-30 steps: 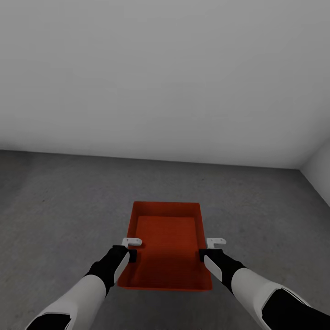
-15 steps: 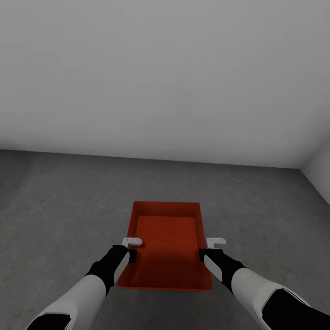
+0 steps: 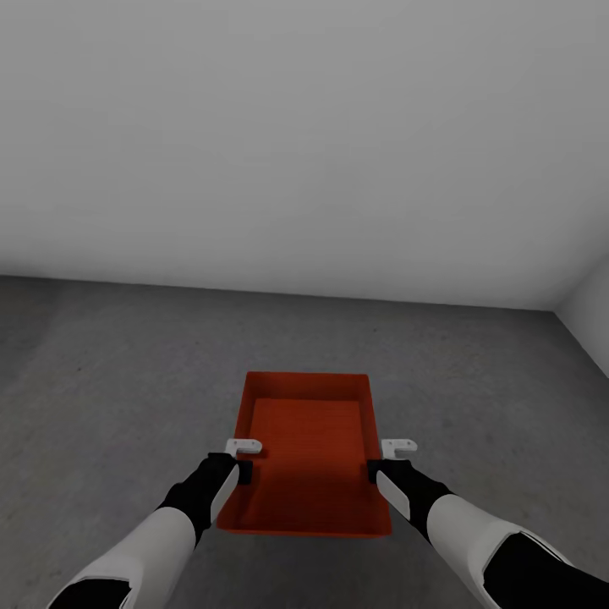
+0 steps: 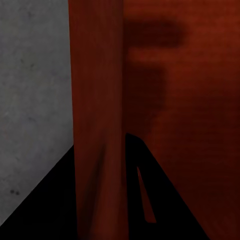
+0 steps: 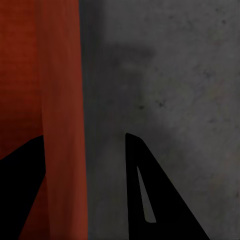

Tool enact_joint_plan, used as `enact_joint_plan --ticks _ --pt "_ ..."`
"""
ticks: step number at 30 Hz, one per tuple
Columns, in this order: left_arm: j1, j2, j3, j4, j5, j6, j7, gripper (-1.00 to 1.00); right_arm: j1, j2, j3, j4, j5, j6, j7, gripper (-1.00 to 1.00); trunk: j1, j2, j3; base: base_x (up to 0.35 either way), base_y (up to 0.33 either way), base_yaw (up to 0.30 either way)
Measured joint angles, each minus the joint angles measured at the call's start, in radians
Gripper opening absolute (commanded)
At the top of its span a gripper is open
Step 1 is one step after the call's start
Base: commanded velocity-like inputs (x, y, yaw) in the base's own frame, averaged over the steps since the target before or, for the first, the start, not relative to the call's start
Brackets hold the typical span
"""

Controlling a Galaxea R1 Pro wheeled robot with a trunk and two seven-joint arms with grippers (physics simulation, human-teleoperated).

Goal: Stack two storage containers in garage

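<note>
One plain white-grey wall [image 3: 304, 135] takes up the far half of the head view, meeting a second wall [image 3: 592, 321] in a corner at the far right. Below them spreads the floor [image 3: 110, 381], dark grey, matt and faintly mottled concrete.

Near the middle of that floor, just ahead of the robot, is an orange-red storage container [image 3: 309, 448], lidless, its long sides running near to far and its flat bottom open to view. Whether it rests on the concrete or hangs just above it cannot be told from these pictures.

The two arms reach forward on either side of it. The left end effector [image 3: 240, 459] sits at the container's left long wall, about halfway along. In the left wrist view that wall [image 4: 97, 120] stands between the two dark fingers [image 4: 145, 195], one inside the bin and one outside, so the end effector is pinching the rim. The right end effector [image 3: 382, 458] sits at the right long wall, level with the left one. In the right wrist view the wall [image 5: 62, 115] passes between its fingers [image 5: 145, 195] likewise: one finger over the red interior, the other over the grey concrete, gripping the rim.
</note>
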Motion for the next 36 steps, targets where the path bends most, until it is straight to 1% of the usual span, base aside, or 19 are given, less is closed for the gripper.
enact_joint_plan --ticks 7,27,36 --pt "0.000 0.000 0.000 0.000 0.000 0.000 0.000 -1.00 0.000 0.000 0.001 0.000 -0.002 -0.001 0.000 -1.00 0.000 0.000 -0.009 0.000 0.000 0.000" --pt "0.000 0.000 0.000 0.000 0.000 0.000 0.000 -1.00 0.000 0.000 0.001 0.001 -0.002 -0.001 0.000 -1.00 0.077 -0.140 -0.073 0.000 0.000 0.000" --pt "0.000 0.000 -0.001 -0.001 0.000 0.000 0.000 -1.00 0.000 0.001 0.000 0.001 -0.001 -0.001 0.000 -1.00 0.077 -0.140 -0.073 0.000 0.000 0.000"
